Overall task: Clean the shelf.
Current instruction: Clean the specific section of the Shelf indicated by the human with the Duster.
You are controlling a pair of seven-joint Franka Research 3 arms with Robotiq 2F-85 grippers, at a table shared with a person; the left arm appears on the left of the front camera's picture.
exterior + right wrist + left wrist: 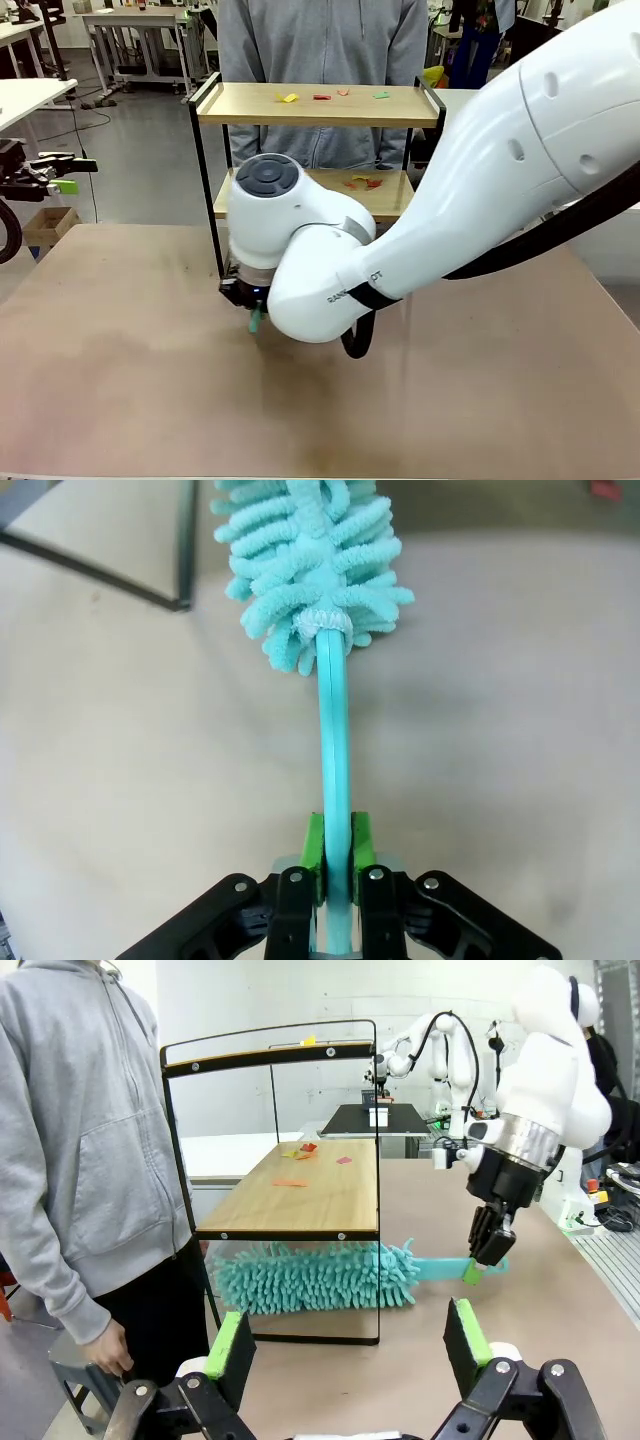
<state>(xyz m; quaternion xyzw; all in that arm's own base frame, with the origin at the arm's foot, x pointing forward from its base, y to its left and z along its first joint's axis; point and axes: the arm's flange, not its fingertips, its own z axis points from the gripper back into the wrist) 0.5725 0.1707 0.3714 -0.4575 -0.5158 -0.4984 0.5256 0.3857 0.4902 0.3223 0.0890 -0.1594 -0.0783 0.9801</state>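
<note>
At the left of the left wrist view a person [90,1160] stands beside the shelf [300,1195], which sits centre-left on the surface [560,1360]. A teal duster [310,1275] lies under its lower board. Further right, the right hand [490,1255] grasps the duster's handle. Bottom centre, the left hand [347,1350] is released.

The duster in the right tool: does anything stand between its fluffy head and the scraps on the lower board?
Yes. The duster head lies under the lower board, so that board itself separates it from the scraps on top.
</note>
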